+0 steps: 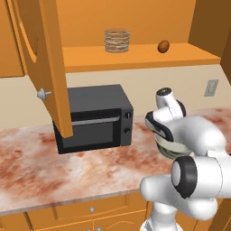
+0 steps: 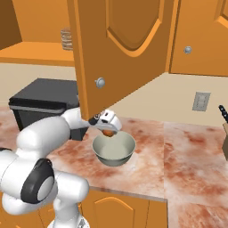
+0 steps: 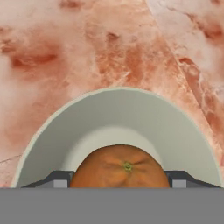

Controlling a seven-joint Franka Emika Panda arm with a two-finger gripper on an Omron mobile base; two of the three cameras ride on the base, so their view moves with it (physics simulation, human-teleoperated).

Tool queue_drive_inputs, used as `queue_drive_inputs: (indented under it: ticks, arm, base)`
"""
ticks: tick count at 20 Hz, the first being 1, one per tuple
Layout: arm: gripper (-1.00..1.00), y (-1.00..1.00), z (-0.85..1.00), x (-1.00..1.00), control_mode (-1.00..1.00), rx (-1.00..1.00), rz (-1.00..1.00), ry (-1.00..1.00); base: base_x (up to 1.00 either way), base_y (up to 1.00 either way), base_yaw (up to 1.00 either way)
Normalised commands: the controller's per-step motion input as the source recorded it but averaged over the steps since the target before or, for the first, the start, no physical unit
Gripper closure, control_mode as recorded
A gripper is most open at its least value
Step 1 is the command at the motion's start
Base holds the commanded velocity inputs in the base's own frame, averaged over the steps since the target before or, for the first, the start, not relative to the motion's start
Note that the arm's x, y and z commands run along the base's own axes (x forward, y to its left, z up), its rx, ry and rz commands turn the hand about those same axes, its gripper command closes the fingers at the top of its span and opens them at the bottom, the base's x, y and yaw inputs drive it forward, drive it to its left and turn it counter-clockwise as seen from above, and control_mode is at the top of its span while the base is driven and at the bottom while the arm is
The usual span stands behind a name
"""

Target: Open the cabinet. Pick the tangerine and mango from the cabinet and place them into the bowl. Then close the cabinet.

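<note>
The cabinet stands open: its left door (image 1: 45,54) swings out above the microwave, another open door (image 2: 120,49) hangs over the arm, and its shelf (image 1: 135,56) is bare wood. At the right of that shelf sits the reddish mango (image 1: 164,46). My gripper (image 2: 108,130) is shut on the tangerine (image 3: 120,168), a plain orange fruit with a green stem spot, wedged between both fingers. It hangs just over the pale grey-green bowl (image 2: 116,161), above the near part of its hollow (image 3: 118,113). In the left base view the arm hides most of the bowl (image 1: 169,149).
A ribbed brownish cylinder (image 1: 117,40) stands on the cabinet shelf left of the mango. The black microwave (image 1: 94,117) sits on the marbled counter (image 2: 187,151) left of the bowl. A wall outlet (image 2: 201,101) and a dark knife handle (image 2: 222,113) are at the right.
</note>
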Motion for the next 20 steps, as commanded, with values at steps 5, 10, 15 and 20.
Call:
queue_drive_inputs:
  ticks: [5, 10, 15, 20]
  arm:
    - [1.00, -0.30, -0.32, 0.26, -1.00, 0.01, 0.00, 0.00]
    - [1.00, -0.03, -0.36, 0.23, -1.00, 0.00, 0.00, 0.00]
    - [-1.00, 0.00, -0.14, 0.10, -1.00, 0.00, 0.00, 0.00]
    - [-1.00, 0.00, 0.00, 0.00, -1.00, 0.00, 0.00, -0.01]
  base:
    - [0.00, 0.00, 0.00]
    - [0.00, 0.00, 0.00]
    - [0.00, 0.00, 0.00]
    - [0.00, 0.00, 0.00]
